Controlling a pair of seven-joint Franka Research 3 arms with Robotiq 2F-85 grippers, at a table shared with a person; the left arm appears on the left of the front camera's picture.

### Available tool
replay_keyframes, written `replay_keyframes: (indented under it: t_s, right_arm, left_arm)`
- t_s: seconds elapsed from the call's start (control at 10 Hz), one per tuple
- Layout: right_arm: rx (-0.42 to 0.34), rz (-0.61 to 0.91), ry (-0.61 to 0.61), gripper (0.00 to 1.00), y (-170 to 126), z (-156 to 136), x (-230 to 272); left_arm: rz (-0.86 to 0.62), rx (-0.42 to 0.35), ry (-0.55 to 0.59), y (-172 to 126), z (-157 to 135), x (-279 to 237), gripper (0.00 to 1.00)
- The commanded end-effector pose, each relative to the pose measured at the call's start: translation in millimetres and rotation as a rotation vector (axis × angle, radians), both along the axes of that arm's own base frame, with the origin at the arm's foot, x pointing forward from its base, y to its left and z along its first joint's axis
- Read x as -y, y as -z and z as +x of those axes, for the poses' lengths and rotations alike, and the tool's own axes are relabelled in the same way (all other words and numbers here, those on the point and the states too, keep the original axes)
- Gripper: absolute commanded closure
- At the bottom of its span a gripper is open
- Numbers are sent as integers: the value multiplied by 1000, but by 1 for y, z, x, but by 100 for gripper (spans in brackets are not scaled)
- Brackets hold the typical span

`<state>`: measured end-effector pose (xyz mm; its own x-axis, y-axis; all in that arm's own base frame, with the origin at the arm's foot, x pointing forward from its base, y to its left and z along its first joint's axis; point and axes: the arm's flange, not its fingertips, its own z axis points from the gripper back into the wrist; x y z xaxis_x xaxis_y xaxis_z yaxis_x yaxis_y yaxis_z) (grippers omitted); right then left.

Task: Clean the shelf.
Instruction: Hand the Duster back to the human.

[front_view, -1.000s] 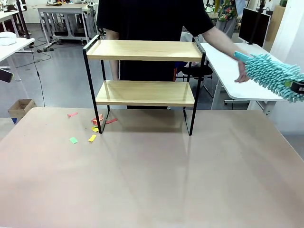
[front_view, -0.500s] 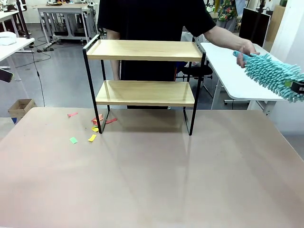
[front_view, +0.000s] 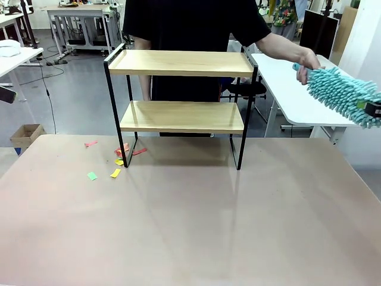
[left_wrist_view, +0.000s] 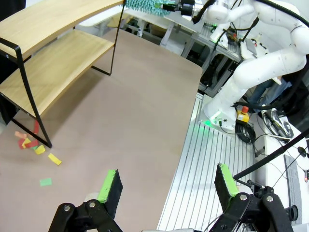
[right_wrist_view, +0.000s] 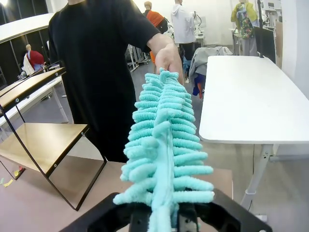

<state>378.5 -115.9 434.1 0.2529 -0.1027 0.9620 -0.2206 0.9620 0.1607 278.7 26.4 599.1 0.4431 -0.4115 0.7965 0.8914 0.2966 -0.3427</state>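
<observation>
The shelf stands at the table's far side, two light boards in a black frame, also in the left wrist view and the right wrist view. A fluffy turquoise duster hangs in the air at the right, beyond the shelf. My right gripper is shut on its near end and shows as a black piece at the picture's right edge. The person's hand holds the duster's far tip. My left gripper is open with nothing between its green pads, high above the table.
Several coloured paper scraps lie on the table by the shelf's left legs. A white side table stands at the right behind the duster. The person stands right behind the shelf. My right arm's base sits off the table's edge.
The person's hand rose from the white side table to the duster's far tip and closed on it. The duster and shelf have barely moved.
</observation>
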Motion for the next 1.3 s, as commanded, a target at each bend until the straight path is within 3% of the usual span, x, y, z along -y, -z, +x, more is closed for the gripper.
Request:
replay_keyframes:
  t_s: [0.0,0.1,0.2,0.3,0.4,0.7,0.9,1.2]
  right_arm:
    - [0,0,0,27,0,0,0]
    - [-6,0,1,27,-1,0,0]
    - [-19,17,-3,0,-2,0,1]
    - [-58,90,-47,23,-8,0,5]
    - [-44,133,-65,0,-27,-6,9]
    - [95,297,-35,0,-132,-27,36]
    - [175,510,3,0,-186,-38,77]
    - [232,673,61,0,-210,-50,127]
  left_arm:
    - [-15,-3,1,-4,0,2,0]
    - [-15,-3,1,-4,0,2,0]
    - [-15,-3,1,-4,0,2,0]
    - [-15,-3,1,-4,0,2,0]
    - [-15,-3,1,-4,0,2,0]
    - [-15,-3,1,-4,0,2,0]
    - [-15,-3,1,-4,0,2,0]
    - [-15,-3,1,-4,0,2,0]
